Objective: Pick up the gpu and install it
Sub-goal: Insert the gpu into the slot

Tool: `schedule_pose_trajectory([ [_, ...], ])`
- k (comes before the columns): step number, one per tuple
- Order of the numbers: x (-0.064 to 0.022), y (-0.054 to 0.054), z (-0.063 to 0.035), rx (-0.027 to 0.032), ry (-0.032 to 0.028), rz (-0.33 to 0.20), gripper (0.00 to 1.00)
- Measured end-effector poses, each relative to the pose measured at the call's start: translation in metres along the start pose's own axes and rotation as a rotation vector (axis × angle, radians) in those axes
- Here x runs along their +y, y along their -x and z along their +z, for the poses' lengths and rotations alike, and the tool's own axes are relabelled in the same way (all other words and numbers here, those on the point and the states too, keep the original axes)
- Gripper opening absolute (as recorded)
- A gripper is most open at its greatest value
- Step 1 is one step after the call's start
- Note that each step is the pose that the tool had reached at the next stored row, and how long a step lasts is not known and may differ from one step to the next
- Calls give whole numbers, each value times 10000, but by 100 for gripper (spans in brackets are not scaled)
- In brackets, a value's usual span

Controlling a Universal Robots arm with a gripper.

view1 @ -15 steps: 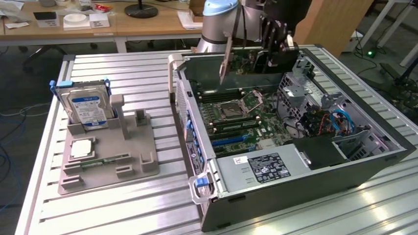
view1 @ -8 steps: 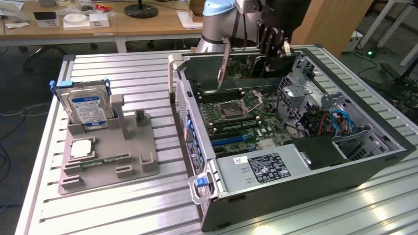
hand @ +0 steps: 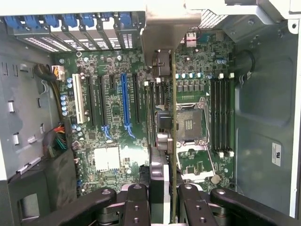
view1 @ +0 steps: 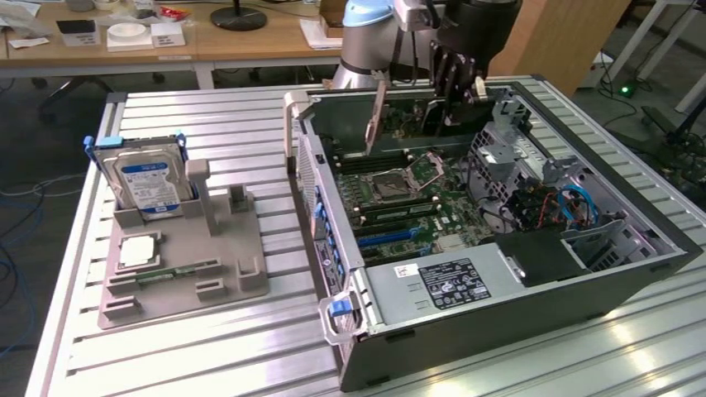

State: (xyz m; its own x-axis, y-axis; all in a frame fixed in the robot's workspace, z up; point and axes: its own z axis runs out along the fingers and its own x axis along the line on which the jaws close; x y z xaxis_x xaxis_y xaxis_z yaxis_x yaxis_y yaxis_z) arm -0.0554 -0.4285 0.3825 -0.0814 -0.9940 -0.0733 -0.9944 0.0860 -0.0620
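Alignment is what matters at this stage: the gpu point(hand: 163, 141) hangs edge-down inside the open computer case point(view1: 617, 273), clamped by the pincer point(hand: 160, 207), whose fingers point(hand: 136, 202) are closed on the card's upper edge. In the exterior view the card's silvery end bracket point(view1: 378, 116) shows above the motherboard point(view1: 408, 190), near the rear wall of the case. Judging from the wrist view, the card sits over the board to one side of the long blue slot point(hand: 125, 106), so doing this well would mean keeping the card upright, its lower edge parallel to a slot, and its bracket lined up with the rear openings under the blue clips point(hand: 70, 21).

On the tabletop point(view1: 198, 347), a grey holder point(view1: 182, 273) carries the hard drive point(view1: 145, 182) with a blue-white label; its writing cannot be read. A dark label point(view1: 449, 284) on the power supply point(view1: 441, 289) and a white sticker point(hand: 276, 154) on the case wall are likewise illegible.
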Motion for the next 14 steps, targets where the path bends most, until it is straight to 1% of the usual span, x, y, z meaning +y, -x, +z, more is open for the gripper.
schedule_pose_trajectory([
  [5,0,0,1,0,0,0,28],
  [6,1,1,2,56,-5,-2,28],
  [9,2,23,4,589,-48,-44,28],
  [10,4,33,11,724,-59,-56,28],
  [11,5,33,30,740,-62,-60,28],
  [12,6,33,49,744,-61,-64,28],
  [14,22,29,79,732,-56,-148,28],
])
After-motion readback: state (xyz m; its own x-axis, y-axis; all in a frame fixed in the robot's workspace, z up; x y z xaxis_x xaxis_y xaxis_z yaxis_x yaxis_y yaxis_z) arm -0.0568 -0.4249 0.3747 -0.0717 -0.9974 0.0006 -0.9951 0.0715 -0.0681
